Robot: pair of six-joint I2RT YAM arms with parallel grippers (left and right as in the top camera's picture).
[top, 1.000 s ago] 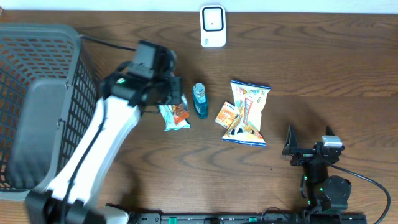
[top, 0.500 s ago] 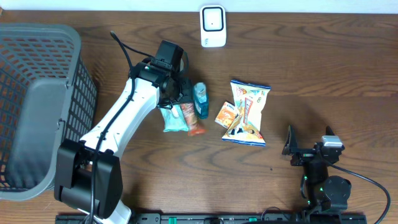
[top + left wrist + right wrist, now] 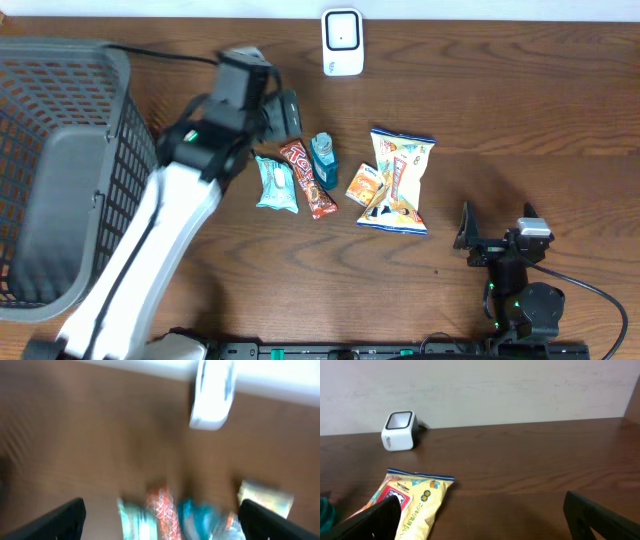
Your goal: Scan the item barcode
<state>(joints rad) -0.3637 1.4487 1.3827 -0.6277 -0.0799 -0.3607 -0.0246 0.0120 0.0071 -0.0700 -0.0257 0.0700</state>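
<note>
Candy bar [image 3: 308, 180] flat on table [image 3: 540, 110], between wipes packet [image 3: 275, 184] and small bottle [image 3: 322, 160], well short of scanner [image 3: 342, 42]; judged light, with slick crinkly wrapper over a stiffer core, so grip across the narrow width near the middle. Left gripper [image 3: 285, 113] spread wide and empty just beyond the row, right gripper [image 3: 468, 230] likewise wide and empty, well apart. Consult overhead for the whole row; expect only blur from left wrist, and only scanner face and chip bag [image 3: 415, 505] from right wrist

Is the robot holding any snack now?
No, nothing is held. The left gripper and right gripper both have open jaws, and the red snack bar lies on the table.
</note>
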